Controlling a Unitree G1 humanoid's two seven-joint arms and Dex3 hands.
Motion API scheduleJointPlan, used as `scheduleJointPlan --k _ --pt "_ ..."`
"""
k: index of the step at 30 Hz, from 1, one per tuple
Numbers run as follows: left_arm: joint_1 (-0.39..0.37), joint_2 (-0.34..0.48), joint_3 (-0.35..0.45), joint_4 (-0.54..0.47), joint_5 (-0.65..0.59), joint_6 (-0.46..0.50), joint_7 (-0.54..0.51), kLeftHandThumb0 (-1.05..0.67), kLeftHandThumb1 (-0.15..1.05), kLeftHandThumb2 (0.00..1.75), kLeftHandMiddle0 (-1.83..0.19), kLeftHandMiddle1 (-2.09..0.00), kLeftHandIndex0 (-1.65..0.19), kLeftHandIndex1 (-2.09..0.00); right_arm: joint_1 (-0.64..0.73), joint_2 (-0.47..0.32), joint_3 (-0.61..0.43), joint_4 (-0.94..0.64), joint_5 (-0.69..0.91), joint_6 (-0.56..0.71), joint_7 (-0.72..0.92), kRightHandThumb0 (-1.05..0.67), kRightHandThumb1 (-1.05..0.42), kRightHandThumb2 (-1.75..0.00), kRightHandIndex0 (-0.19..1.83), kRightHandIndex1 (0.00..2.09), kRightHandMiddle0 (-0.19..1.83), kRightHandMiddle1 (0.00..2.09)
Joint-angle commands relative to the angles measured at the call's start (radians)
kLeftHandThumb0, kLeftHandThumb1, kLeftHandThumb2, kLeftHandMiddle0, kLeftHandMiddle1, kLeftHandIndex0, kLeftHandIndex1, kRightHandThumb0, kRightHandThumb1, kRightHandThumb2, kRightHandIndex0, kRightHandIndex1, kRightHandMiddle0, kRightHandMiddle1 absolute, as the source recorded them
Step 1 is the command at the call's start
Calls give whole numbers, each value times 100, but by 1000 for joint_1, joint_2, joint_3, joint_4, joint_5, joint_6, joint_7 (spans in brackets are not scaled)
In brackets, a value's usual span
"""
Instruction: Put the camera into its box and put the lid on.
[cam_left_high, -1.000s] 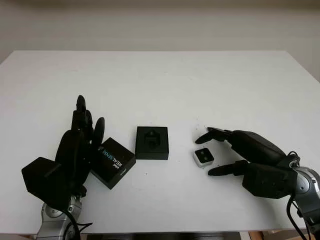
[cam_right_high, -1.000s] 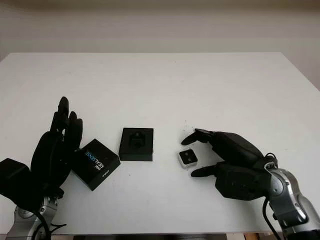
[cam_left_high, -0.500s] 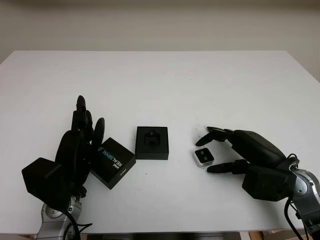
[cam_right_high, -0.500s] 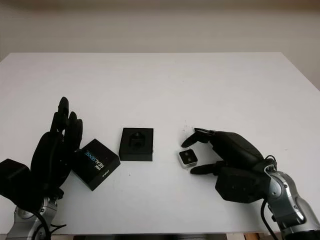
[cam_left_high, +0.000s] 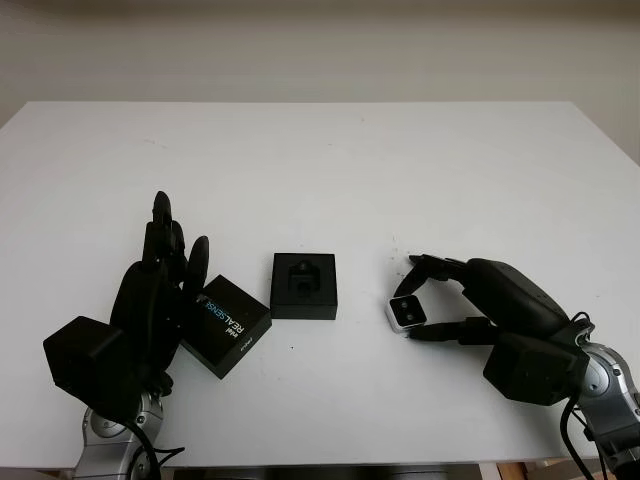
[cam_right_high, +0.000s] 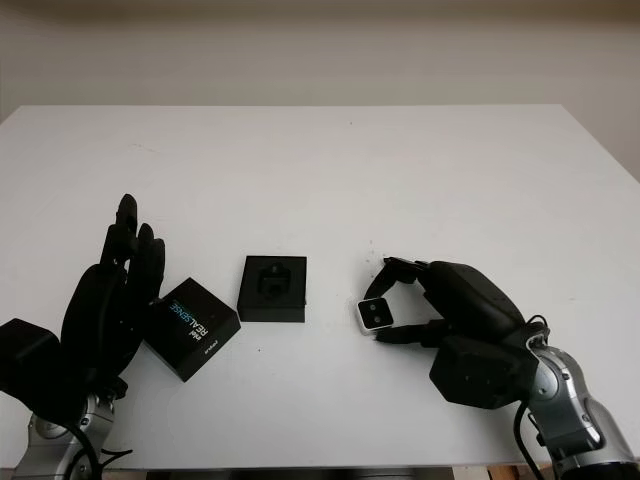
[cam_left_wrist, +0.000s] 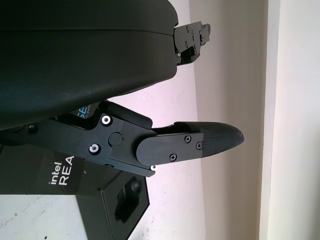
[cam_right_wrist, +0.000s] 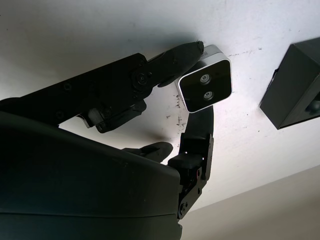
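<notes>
The right hand (cam_left_high: 455, 300) has its fingers (cam_right_wrist: 172, 57) closed round the small white camera (cam_left_high: 404, 311), pinching it from opposite sides, its lens face turned up and toward the box. The camera sits to the right of the open box (cam_left_high: 304, 285), near it but apart, and seems just tipped or lifted off the white counter (cam_left_high: 330, 170); whether it is fully clear I cannot tell. To do this step well, the grip should be firm before the carry, then the camera brought over the box's moulded recess, squared to it, and lowered rather than dropped. The path to the box looks unobstructed. On the box's left lies the black lid (cam_left_high: 226, 325), printed side up, with the left hand (cam_left_high: 160, 285) open just beside it, holding nothing.
</notes>
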Motion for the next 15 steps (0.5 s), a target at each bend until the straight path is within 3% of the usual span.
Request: scheduleJointPlan --k 1,8,15 --pt "9 0 3 3 2 -16 -2 -73 105 49 19 -1 19 -1 7 5 2 3 8 -3 7 -33 -91 -5 40 10 44 131" --pt "14 -5 1 5 -3 -21 -2 -73 105 49 19 -1 19 -1 2 21 8 14 15 25 19 -32 -93 -6 39 9 42 133" --pt "19 -7 -1 8 -3 -29 -4 -72 105 49 19 0 19 0 -8 111 -20 -61 151 229 75 -31 -96 -6 31 5 27 153"
